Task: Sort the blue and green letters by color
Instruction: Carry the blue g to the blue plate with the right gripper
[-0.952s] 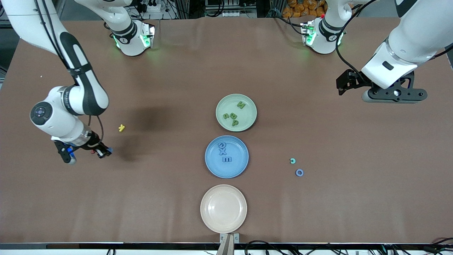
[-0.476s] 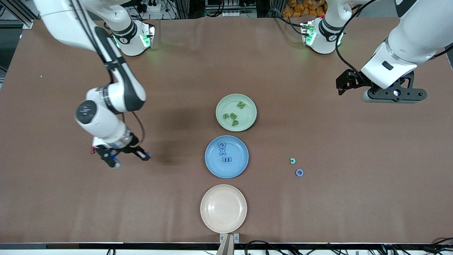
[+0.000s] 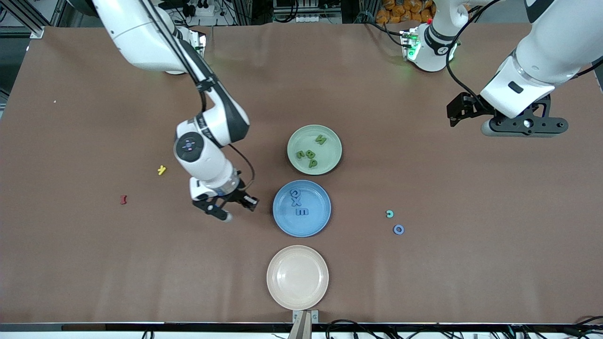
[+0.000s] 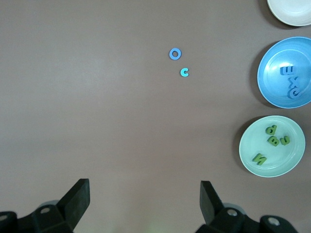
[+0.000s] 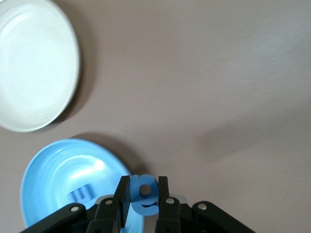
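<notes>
My right pincer (image 5: 143, 199) is pinching a blue letter (image 5: 144, 190), up in the air over the tabletop (image 3: 424, 282) just beside the blue plate (image 3: 282, 221), toward the right arm's end. That blue plate carries three blue letters (image 3: 297, 203). The green plate (image 3: 330, 136), next to the blue plate and farther from the front camera, carries four green letters (image 3: 311, 153). My left pincer (image 4: 145, 194) waits spread wide over bare tabletop, well apart from the blue plate.
</notes>
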Available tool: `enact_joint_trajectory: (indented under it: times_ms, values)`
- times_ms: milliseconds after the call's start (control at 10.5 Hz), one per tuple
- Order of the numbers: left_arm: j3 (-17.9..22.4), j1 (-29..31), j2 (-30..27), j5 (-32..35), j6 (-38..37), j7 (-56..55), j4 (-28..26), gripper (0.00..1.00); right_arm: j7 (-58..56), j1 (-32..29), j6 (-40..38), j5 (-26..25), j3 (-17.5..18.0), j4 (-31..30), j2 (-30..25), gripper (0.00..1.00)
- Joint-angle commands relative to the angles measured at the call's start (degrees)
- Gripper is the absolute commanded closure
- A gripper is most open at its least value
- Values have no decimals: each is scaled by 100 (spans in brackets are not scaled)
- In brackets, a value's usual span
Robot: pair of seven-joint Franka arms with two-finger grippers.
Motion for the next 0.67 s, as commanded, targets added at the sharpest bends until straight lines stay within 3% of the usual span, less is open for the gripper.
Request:
enact_joint_trajectory:
  times_ms: [0,286,381,476,571]
  values:
    - [-9,-28,21,76,-106,-166,96,0,-12,514,-4,-2,-71,758,530,96]
    - [-9,-28,21,76,-106,-166,96,0,14,936,707,-11,-80,855,882,96]
    - [-9,-20,21,76,-106,-166,96,0,49,1095,848,7,-88,943,1031,89]
    - [-9,-11,21,76,-106,-157,96,0,267,1209,1032,-2,-175,987,1120,49]
    - [-1,-2,4,67,-106,-157,114,0,365,1254,1051,-10,-237,988,1121,0]
